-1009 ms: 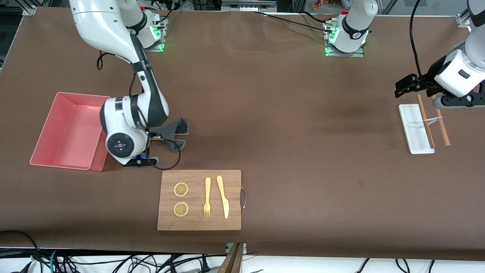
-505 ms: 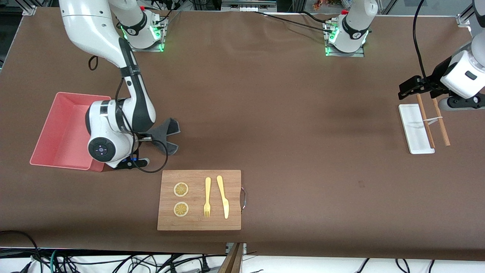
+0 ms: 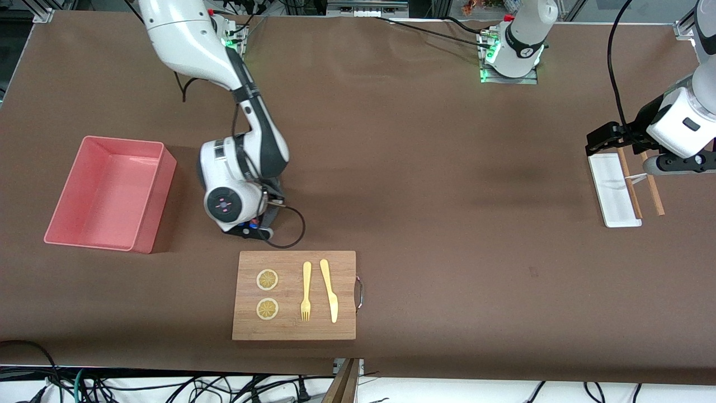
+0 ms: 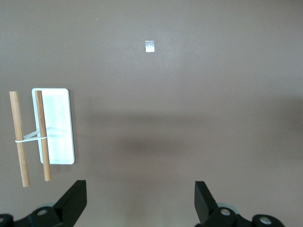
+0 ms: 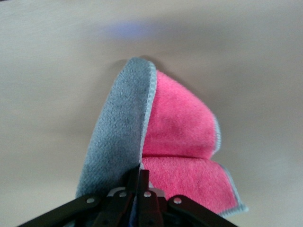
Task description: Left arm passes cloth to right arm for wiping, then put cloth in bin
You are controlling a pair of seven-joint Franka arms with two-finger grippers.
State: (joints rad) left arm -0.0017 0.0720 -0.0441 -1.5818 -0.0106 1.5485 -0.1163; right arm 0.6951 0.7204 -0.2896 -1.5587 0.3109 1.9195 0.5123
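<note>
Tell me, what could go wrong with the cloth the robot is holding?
The right claw is shut on only one edge of the cloth, and the rest hangs folded and loose. It could slip out during wiping or on the way to the pink bin. The wooden board with a fork and a knife lies close by, so a wide sweep might knock them. The left claw waits open over the table near the white tray.

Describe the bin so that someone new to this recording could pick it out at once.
Start at the right arm's end of the brown table. The bin stands there, beside the right gripper, which is shut on the cloth. It is the only salmon-pink, deep-walled tub; the wooden board and white tray are flat.
</note>
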